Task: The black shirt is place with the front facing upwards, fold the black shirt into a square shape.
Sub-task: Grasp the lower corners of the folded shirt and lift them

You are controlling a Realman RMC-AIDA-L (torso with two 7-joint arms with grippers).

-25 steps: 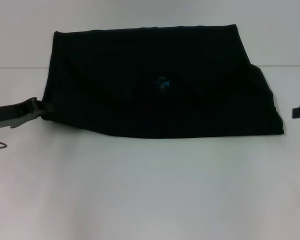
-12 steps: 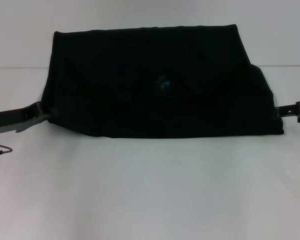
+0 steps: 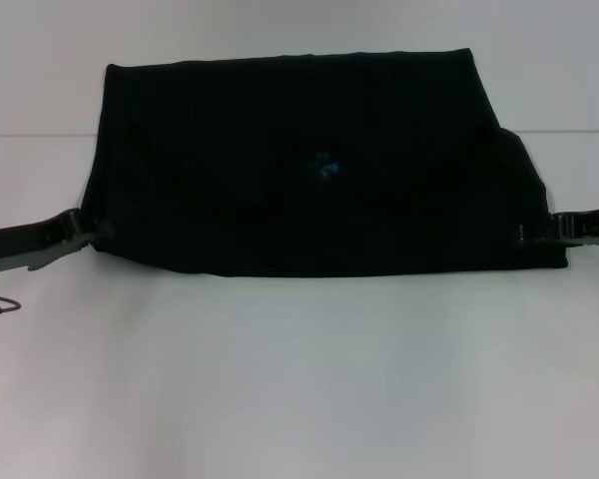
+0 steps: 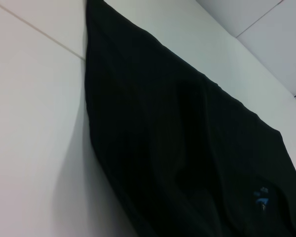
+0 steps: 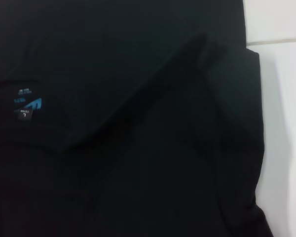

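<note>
**Flanking the folded shirt at both short ends**

Lying flat on the white table [image 3: 299, 379], the black shirt [image 3: 319, 170] is already folded into a wide band, its long axis running from the robot's left to its right, with the blue neck label [image 3: 325, 165] showing near the middle. The left gripper [image 3: 88, 232] is sitting low at the near left corner, its tips touching the cloth edge; the right gripper [image 3: 539, 232] is reaching onto the near right corner, its tips over the fabric. The left pair of fingers is pinching cloth; whether the right pair is spread or pinching cloth, I cannot tell. Each arm is equally close to its own end. Judging from this, the coming fold is turning on carrying the near long edge across the long axis toward the far one.
</note>
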